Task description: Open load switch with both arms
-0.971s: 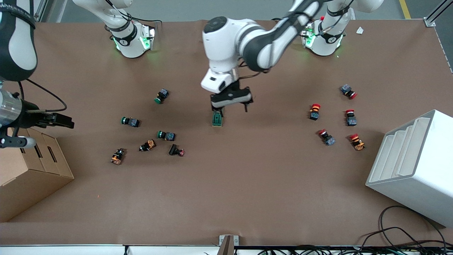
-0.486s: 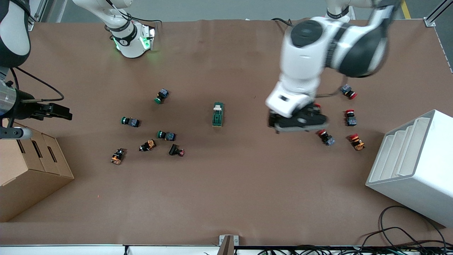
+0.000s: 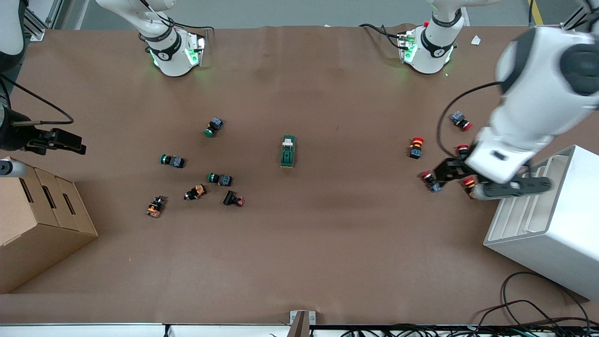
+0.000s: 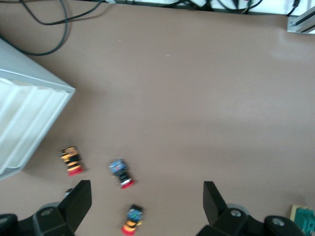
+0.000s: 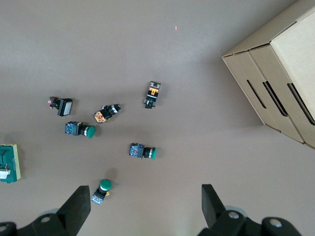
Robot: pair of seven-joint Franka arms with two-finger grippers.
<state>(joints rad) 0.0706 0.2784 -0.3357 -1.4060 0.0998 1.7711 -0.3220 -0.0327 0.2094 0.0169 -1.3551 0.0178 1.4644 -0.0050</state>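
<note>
The load switch (image 3: 288, 151), a dark green block with a white lever at its end farther from the front camera, lies alone at mid-table. It also shows at the edge of both wrist views, as the load switch (image 4: 302, 215) and the load switch (image 5: 9, 163). My left gripper (image 3: 489, 183) hangs open and empty over the red-capped buttons near the white rack, well away from the switch. In its own view the left gripper (image 4: 146, 204) frames bare table and a button. My right gripper (image 3: 65, 140) waits open above the cardboard box end, as the right gripper (image 5: 145, 206) also shows.
Several green-capped and orange buttons (image 3: 220, 179) lie scattered toward the right arm's end. Several red-capped buttons (image 3: 415, 147) lie toward the left arm's end. A cardboard box (image 3: 42, 220) and a white rack (image 3: 547, 220) stand at the table's two ends. Cables (image 3: 538, 313) trail at the near edge.
My left gripper has left the switch's lever end and swung toward the white rack, leaving the switch on the table. My right gripper has drifted slightly toward the table's end.
</note>
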